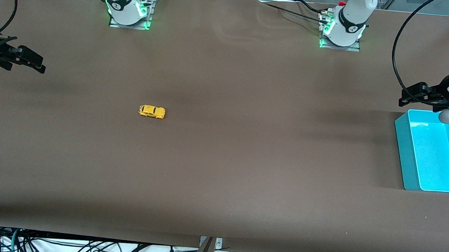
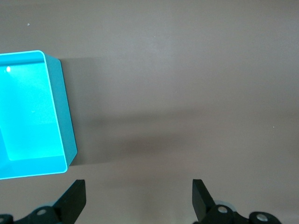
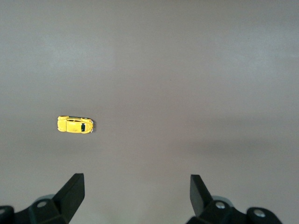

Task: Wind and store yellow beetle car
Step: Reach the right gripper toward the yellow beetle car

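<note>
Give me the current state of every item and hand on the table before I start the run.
yellow beetle car: on its wheels on the bare table, toward the right arm's end, untouched.
teal bin: upright at the left arm's end, nothing in it.
left hand: open, holding nothing, waiting above the table beside the bin's edge.
right hand: open, holding nothing, hovering over its end of the table, away from the car.
</note>
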Controlling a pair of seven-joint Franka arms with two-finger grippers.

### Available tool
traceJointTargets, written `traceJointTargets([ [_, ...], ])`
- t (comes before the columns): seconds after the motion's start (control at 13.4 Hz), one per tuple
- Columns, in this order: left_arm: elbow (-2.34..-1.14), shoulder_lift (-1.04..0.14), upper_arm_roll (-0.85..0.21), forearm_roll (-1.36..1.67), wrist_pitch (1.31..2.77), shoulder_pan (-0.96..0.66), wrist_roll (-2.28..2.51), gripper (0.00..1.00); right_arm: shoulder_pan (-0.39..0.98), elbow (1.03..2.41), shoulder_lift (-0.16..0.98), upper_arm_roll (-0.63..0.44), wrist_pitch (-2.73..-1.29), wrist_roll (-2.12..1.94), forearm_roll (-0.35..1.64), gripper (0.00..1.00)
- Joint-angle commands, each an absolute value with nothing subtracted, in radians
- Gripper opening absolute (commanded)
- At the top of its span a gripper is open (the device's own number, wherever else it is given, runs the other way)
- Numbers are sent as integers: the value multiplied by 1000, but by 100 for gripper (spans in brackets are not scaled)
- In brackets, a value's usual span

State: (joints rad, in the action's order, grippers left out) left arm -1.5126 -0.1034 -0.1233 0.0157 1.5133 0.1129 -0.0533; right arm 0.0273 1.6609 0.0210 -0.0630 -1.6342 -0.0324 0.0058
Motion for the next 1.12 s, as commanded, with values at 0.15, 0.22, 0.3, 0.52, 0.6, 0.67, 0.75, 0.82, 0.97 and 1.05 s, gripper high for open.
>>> traceJointTargets([
  [0.15,-1485,-118,-123,43,1511,120,-75,100,18,1655,22,-45,-1638,-17,-9,100],
  [0.22,-1485,-121,-121,44,1511,120,-75,100,18,1660,17,-28,-1632,-20,-11,100],
  [0.3,-1483,-130,-121,48,1511,120,-74,100,17,1661,15,-15,-1634,-20,-9,100],
  [0.52,-1451,-130,-123,31,1511,110,-72,100,15,1706,-7,-6,-1615,-20,-2,100],
  [0.6,-1450,-130,-124,29,1511,112,-72,100,15,1719,-17,-6,-1615,-24,-2,100],
  [0.67,-1444,-133,-123,31,1511,115,-71,100,15,1729,-18,-6,-1615,-28,-2,100],
  [0.75,-1437,-138,-123,31,1511,118,-71,100,15,1746,-29,-3,-1614,-61,-3,100],
  [0.82,-1436,-140,-121,31,1511,118,-69,100,17,1761,-43,3,-1612,-145,5,100],
  [0.97,-1436,-141,-121,37,1511,117,-66,100,15,1796,-54,37,-1640,-230,3,100],
  [1.05,-1436,-141,-123,38,1511,118,-69,100,15,1815,-55,52,-1650,-247,3,100],
])
